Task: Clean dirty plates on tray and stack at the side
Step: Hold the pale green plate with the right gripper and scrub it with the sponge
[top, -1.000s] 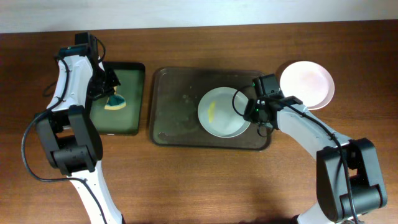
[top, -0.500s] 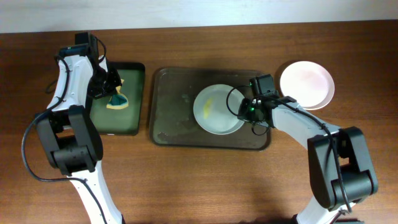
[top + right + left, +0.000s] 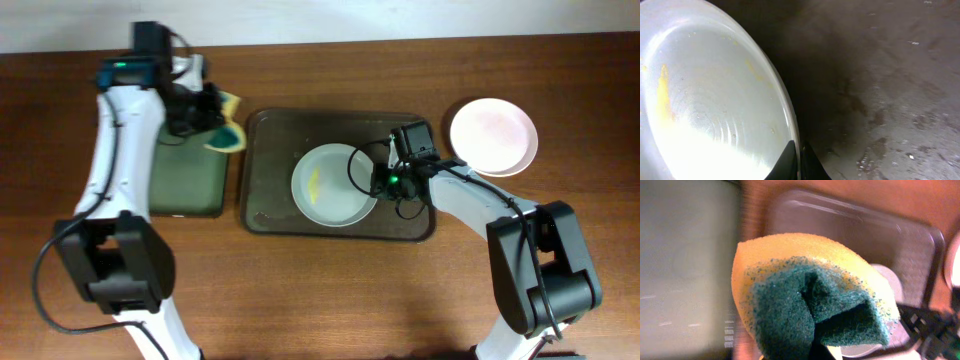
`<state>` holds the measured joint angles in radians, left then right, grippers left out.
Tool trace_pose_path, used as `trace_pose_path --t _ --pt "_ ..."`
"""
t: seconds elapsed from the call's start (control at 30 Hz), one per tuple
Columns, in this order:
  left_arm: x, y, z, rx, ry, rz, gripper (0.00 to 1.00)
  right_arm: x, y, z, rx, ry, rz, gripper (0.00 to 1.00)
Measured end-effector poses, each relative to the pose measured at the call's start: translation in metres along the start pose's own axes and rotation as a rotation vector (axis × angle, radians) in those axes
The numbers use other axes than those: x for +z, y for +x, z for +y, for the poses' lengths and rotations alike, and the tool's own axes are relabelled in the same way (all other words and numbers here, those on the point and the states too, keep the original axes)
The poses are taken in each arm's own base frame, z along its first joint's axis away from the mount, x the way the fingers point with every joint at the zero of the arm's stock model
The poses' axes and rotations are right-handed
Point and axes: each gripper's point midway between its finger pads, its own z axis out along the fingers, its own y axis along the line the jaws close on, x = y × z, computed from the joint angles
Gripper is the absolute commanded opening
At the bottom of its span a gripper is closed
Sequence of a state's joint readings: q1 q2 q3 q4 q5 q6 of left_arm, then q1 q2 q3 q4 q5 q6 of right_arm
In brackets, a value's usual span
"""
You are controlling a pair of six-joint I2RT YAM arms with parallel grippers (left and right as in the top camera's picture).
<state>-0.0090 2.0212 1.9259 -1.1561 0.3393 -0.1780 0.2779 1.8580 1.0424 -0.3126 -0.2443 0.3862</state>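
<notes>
Since a second earlier the sponge (image 3: 228,131) had left the basin (image 3: 185,180): it had been low over the green floor, and now it hung above the gap between the basin's upper right corner and the tray's upper left corner. The left gripper (image 3: 207,117) had swung up and to the right with it, the arm reaching from the lower left of the overhead frame up to the top edge and bending right. Its fingers were closed on the sponge, which the left wrist view showed folded, green scouring side inward, yellow outside (image 3: 810,295); the fingers themselves were hidden behind it.

The plate (image 3: 335,185) had slid left across the tray (image 3: 268,205), from right of centre to about the middle, staying flat on the tray floor. The right gripper (image 3: 378,180) had followed it left and pinched the plate's right rim, one finger inside and one outside, nearly closed. The right wrist view showed those dark fingertips (image 3: 787,160) straddling the rim at the bottom edge, with a yellow smear (image 3: 662,92) on the plate's far left. The right arm ran from the lower right corner up and leftward, low over the tray.

A second plate (image 3: 492,136) lay unmoved on the table (image 3: 320,290), upper right, beside the tray
</notes>
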Motion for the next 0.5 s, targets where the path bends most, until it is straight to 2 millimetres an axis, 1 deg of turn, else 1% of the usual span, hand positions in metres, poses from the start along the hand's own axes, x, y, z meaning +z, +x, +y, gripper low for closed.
trace_pose_path --t 0.03,0.07,0.13,0.17,0.23,0.3,0.37,0.43,0.5 --pt "0.008 0.009 -0.02 0.04 0.018 0.027 0.0 0.0 0.0 0.001 -0.009 -0.006 0.002 0.04" --pt "0.013 0.016 -0.033 0.065 0.03 0.046 0.0 0.0 0.001 0.001 -0.012 -0.008 0.004 0.04" --pt "0.023 0.029 -0.055 0.111 0.045 0.079 0.0 0.0 0.001 0.001 0.003 -0.008 0.004 0.04" --pt "0.03 0.039 -0.068 0.133 0.053 0.105 0.0 0.0 0.001 0.001 0.019 -0.008 0.004 0.04" --pt "0.042 0.054 -0.085 0.142 0.058 0.138 0.0 0.0 0.0 0.001 0.04 -0.008 0.003 0.04" --pt "0.058 0.065 -0.098 0.147 0.064 0.147 0.0 0.0 0.0 0.002 0.06 -0.009 0.001 0.04" --pt "0.078 0.079 -0.107 0.14 0.065 0.166 0.0 0.0 0.0 0.001 0.074 -0.008 0.001 0.04" --pt "0.096 0.093 -0.11 0.126 0.061 0.186 0.0 0.0 -0.001 0.0 0.083 -0.002 -0.002 0.04" --pt "0.109 0.106 -0.111 0.106 0.058 0.201 0.0 0.0 -0.001 0.0 0.085 0.002 -0.004 0.04"
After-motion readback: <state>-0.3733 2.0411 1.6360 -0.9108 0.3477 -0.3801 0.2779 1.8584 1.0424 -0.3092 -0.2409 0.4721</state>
